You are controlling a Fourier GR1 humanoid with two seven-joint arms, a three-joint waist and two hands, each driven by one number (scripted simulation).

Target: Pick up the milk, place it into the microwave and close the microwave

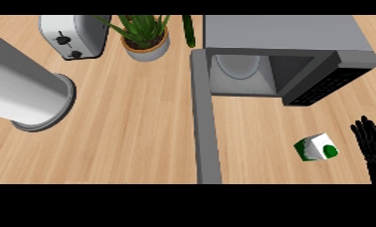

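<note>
In the head view, the small white milk carton with green marks (317, 148) lies on the light wooden counter (132, 131), in the lower right part. It is in front of the grey box-shaped microwave (283, 32) and apart from it, not inside. The long grey door of the microwave (205, 121) stands open and reaches toward the lower edge of the view. Inside the open chamber a pale round glass plate (238, 65) is visible.

The black right hand (365, 144) shows at the right edge, just beside the carton but not touching it; its fingers are straight and spread, holding nothing. The left hand does not show.

Further back stand a silver toaster (73, 36) and a green plant in a grey pot (145, 37). A large grey cylinder (29, 94) lies at the left side.
</note>
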